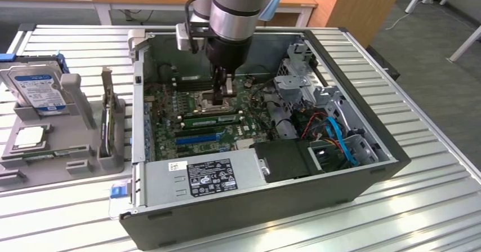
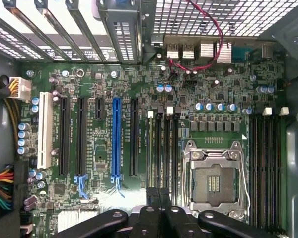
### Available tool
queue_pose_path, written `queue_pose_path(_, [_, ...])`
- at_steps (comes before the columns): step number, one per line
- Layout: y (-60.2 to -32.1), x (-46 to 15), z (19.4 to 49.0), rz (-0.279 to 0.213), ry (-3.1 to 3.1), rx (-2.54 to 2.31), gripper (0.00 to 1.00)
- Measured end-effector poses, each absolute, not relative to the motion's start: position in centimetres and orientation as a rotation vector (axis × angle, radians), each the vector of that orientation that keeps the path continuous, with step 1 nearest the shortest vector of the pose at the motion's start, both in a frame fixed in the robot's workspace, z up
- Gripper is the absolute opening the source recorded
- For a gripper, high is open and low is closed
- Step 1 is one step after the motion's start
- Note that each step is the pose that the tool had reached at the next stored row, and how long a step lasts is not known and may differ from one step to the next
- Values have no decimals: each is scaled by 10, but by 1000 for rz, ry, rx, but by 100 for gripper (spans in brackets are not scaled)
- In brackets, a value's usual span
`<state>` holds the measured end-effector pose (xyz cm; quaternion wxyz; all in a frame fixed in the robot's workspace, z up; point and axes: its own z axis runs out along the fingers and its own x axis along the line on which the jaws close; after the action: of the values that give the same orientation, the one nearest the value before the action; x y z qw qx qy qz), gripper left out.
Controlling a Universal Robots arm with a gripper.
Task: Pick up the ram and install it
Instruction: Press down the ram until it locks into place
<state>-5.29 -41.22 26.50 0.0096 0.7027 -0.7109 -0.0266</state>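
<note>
The open computer case lies on its side with the motherboard facing up. The ram, a narrow green stick, stands in a slot just in front of the processor socket. In the wrist view it shows edge-on as a thin green line beside the empty black slots. My gripper reaches down inside the case, right above the middle of the ram. Its black fingers are shut together with nothing between them. Whether they touch the stick I cannot tell.
Left of the case, a grey fixture holds a silver hard drive, a square processor chip and a thin board on edge. Inside the case, the power supply lies along the near side, and the drive cage and blue cables crowd the exterior view's right.
</note>
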Motion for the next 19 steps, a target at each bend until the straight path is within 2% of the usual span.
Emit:
queue_pose_path(11, [-412, -50, 265, -83, -2220, 2194, 10])
queue_pose_path(19, [-412, -51, 277, -83, -2220, 2194, 10])
